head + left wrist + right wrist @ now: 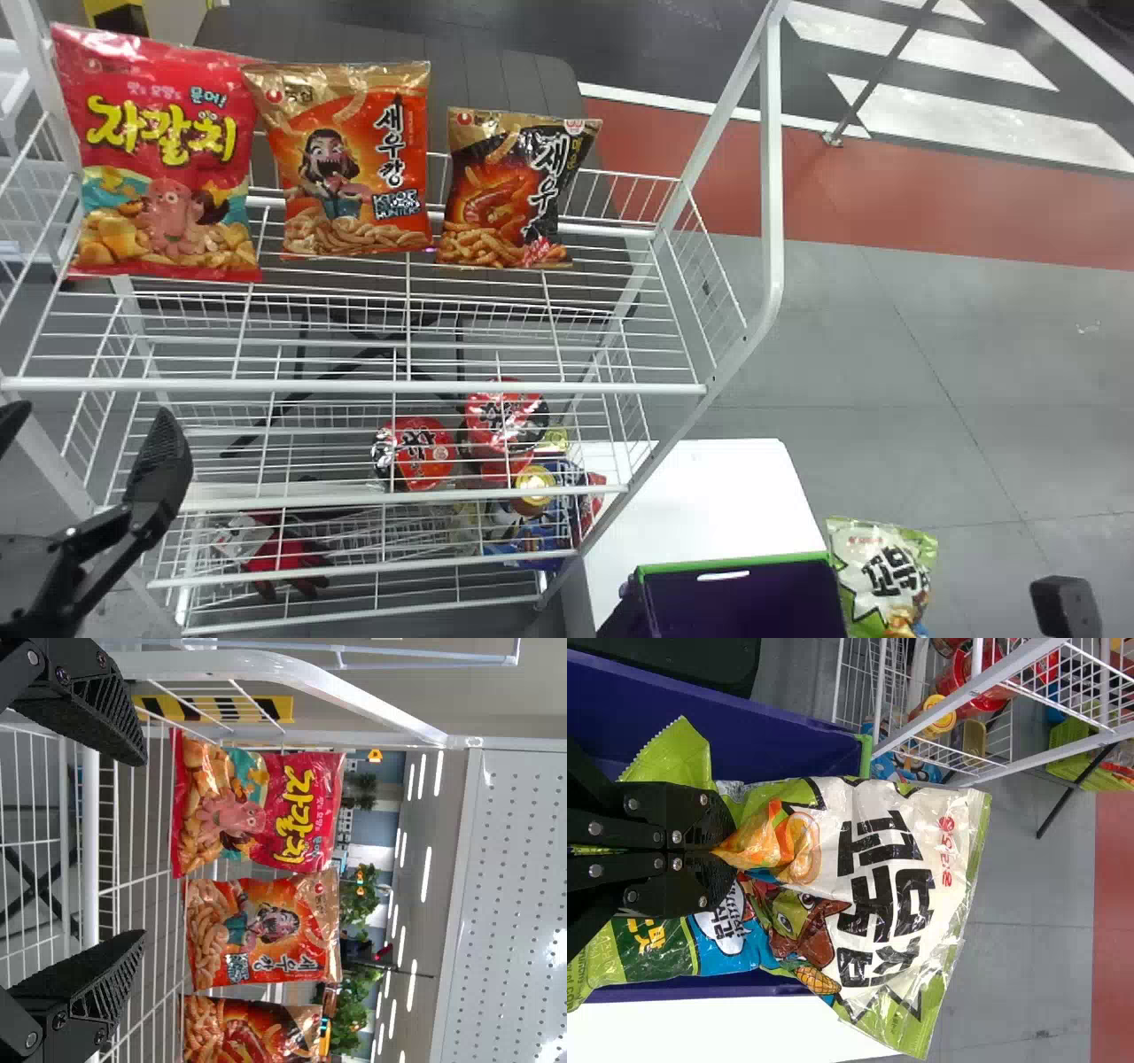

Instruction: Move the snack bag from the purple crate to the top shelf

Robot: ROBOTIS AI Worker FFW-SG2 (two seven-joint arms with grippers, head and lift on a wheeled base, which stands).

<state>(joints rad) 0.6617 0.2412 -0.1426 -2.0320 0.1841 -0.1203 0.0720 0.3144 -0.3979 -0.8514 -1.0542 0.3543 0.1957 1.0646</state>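
The right gripper point(729, 850) is clenched on the snack bag point(948, 868), its film pinched and puckered between the fingertips, with much of the printed front spread beyond them. In the head view, the bag is seen at 4 o'clock from the centre, beside the purple crate point(749, 611) at 5 o'clock, which is set by a white surface point(700, 496). Whether the bag's lower end has been fully cleared of the crate cannot be told.

At 8 o'clock, the left gripper point(146, 846) is parked with fingers spread, near the rack. From 10 to 11 o'clock, a red bag point(159, 159), an orange bag point(354, 159) and a black-and-orange bag point(514, 190) are stood in a row on the top shelf point(354, 386).

The grasp appears to have been made; the lift-out is judged to be in hand. Next, the bag should be raised above the side rails, then carried towards 12 o'clock and lowered upright beside the row's right-hand end, without its loose film being snagged on the wires.
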